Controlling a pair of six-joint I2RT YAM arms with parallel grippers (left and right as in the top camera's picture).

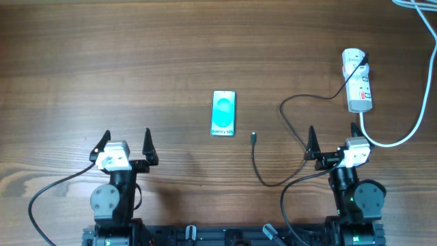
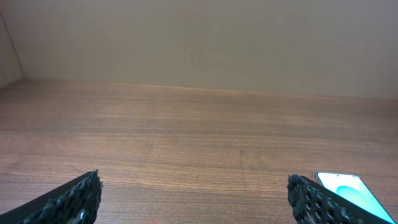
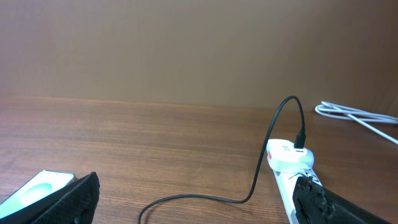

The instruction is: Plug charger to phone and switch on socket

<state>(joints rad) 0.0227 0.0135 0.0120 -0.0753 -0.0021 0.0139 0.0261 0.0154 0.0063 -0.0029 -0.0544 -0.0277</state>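
Note:
The phone (image 1: 224, 113) lies flat at the table's middle, cyan screen up, text at its near end. It also shows in the left wrist view (image 2: 351, 190) and the right wrist view (image 3: 34, 190). The charger, a thin black cable (image 1: 295, 102), runs from a black plug in the white socket strip (image 1: 356, 80) and curls down to its small metallic tip (image 1: 253, 137), which lies right of the phone and apart from it. The cable also shows in the right wrist view (image 3: 267, 162), beside the socket (image 3: 289, 158). My left gripper (image 1: 125, 145) is open and empty. My right gripper (image 1: 333, 142) is open and empty.
The socket's thick white cord (image 1: 410, 133) loops along the right edge and off the top right corner; it also shows in the right wrist view (image 3: 357, 117). The robots' own black cables trail by both arm bases at the front edge.

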